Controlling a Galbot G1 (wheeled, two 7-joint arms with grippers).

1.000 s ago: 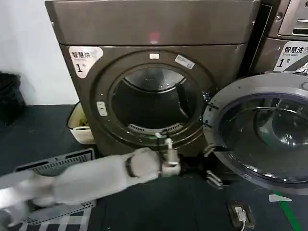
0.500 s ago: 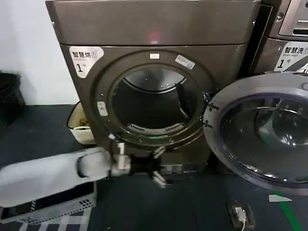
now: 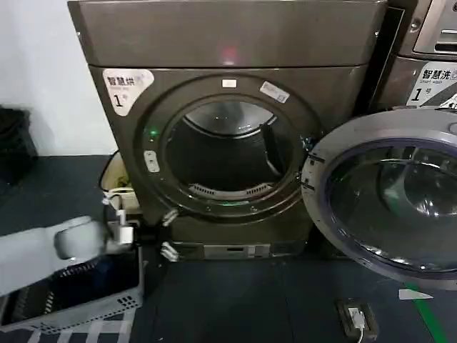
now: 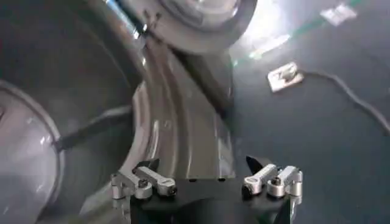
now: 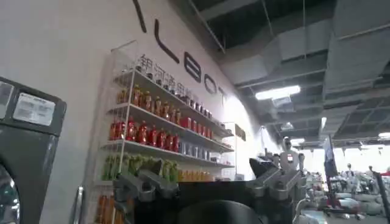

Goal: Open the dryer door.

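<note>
Bronze-grey and boxy, the metallic front-loading dryer (image 3: 228, 93) fills the middle of the head view, a white sticker with the numeral 1 (image 3: 125, 89) at about ten o'clock from its round porthole. That porthole stands open, showing the dark drum inside. The large round dryer door (image 3: 389, 193), with its grey plastic inner face and dark tinted bowl glass, is swung wide to three o'clock of the opening, hinged at the porthole's right edge (its inner side faces the camera).

The left gripper (image 3: 168, 232) sits low, at about seven o'clock from the porthole, just in front of the dryer's lower front panel, at the end of a pale grey padded arm. Its jaws are spread apart and hold nothing; the left wrist view shows the left gripper's fingers (image 4: 143, 181) parted with bare floor and the dryer's curved front between them. A grey plastic slatted basket (image 3: 78, 296) lies on the dark floor beneath that arm.

The right gripper (image 5: 210, 179) points up at a wall of drink shelves (image 5: 152, 137), its jaws apart and empty.
</note>
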